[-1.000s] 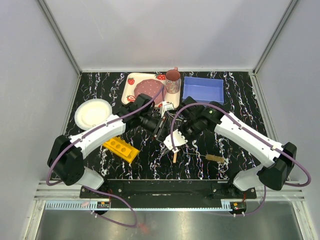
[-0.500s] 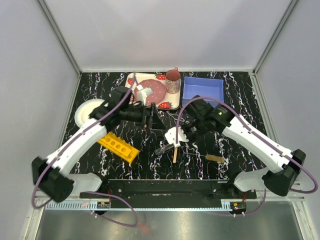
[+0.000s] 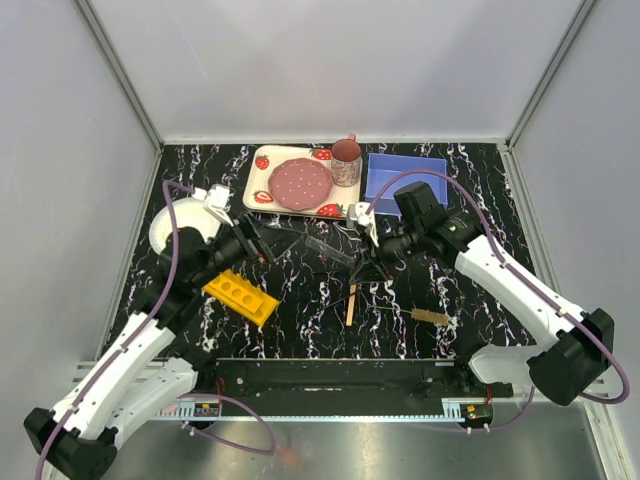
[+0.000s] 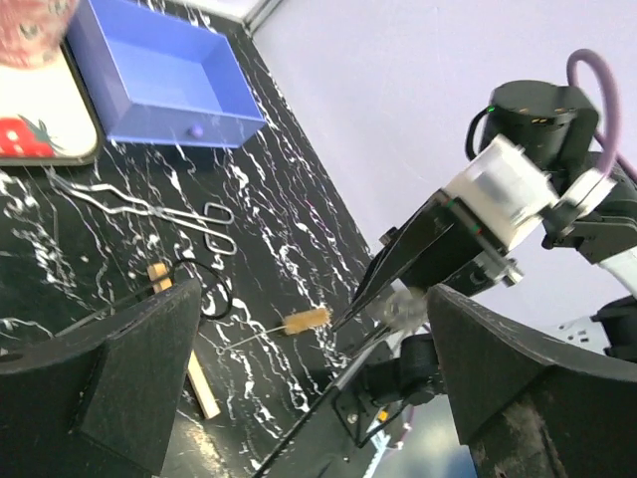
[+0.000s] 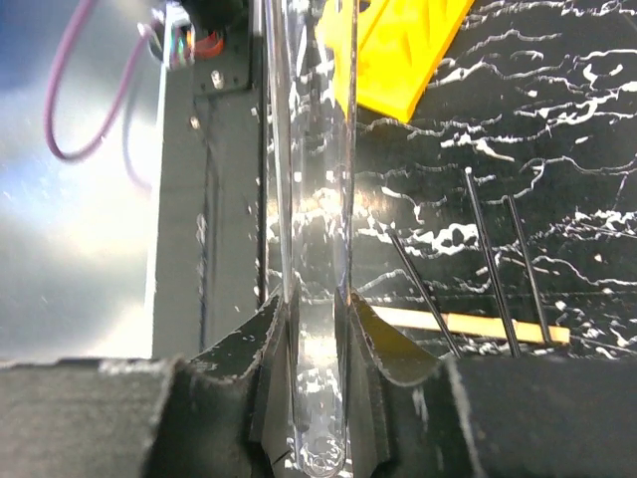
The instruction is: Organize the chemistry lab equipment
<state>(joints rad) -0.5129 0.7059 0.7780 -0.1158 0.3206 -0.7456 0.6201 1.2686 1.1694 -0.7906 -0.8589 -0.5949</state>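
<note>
My right gripper (image 3: 372, 265) is shut on a clear glass tube (image 3: 330, 250), held above the table's middle; in the right wrist view the tube (image 5: 314, 249) stands pinched between the gripper's (image 5: 314, 329) two pads. My left gripper (image 3: 258, 243) is open and empty at the left, apart from the tube; its wrist view shows the gripper (image 4: 318, 388) with wide jaws. The yellow rack (image 3: 240, 297) lies near the left front. On the table lie a wooden stick (image 3: 351, 303), a tan brush (image 3: 430, 317) and wire tongs (image 4: 149, 207).
A strawberry-print tray (image 3: 257, 190) with a pink plate and a cup (image 3: 346, 162) sits at the back. Beside it to the right is a blue bin (image 3: 405, 178). A round white plate (image 3: 168, 228) lies at the left, under my left arm.
My left gripper has opened and drawn back to the left, away from the centre. The right gripper has moved up slightly, keeping the glass tube.
</note>
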